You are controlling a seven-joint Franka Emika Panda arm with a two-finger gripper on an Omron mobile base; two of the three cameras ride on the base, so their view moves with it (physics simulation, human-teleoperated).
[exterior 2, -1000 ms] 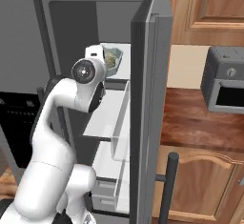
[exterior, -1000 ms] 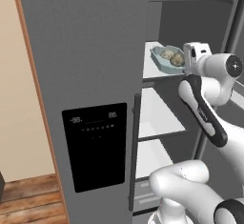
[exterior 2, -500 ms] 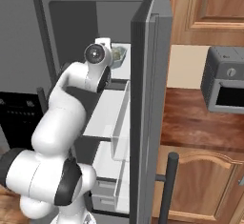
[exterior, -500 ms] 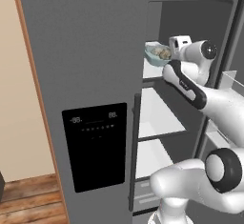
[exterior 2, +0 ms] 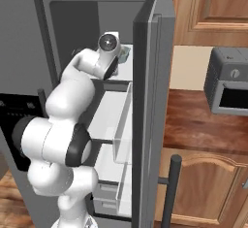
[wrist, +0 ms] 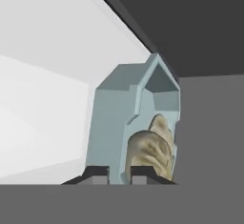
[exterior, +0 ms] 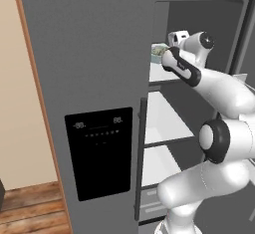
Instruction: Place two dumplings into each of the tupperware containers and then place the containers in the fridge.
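- The step in hand is stowing the light blue tub (wrist: 119,123) in the fridge (exterior: 99,78): the arm reaches deep into the open fridge at the height of the upper shelf (exterior: 162,73).
- The claw (wrist: 119,173) is clamped on the near wall of the blue tub, one dark tip on each side of the rim, as the hand view shows.
- A tan dumpling (wrist: 150,149) lies inside the tub, just past the claw; whether a second one lies behind it I cannot tell.
- From the left base view the tub (exterior: 159,52) peeks out just left of the wrist, over the upper shelf; whether it already rests on the shelf is hidden.
- Next, I judge, the tub must be lowered flat onto the shelf, the claw opened, and the hand drawn straight back so the rim is not dragged along.
- The larger white tray is not to be seen here, so by my reckoning that part of the task stays to be checked.
- Against the earlier frames, the arm has stretched further in and the wrist has risen and turned; the tub now sits deeper in the fridge, more hidden behind the hand.
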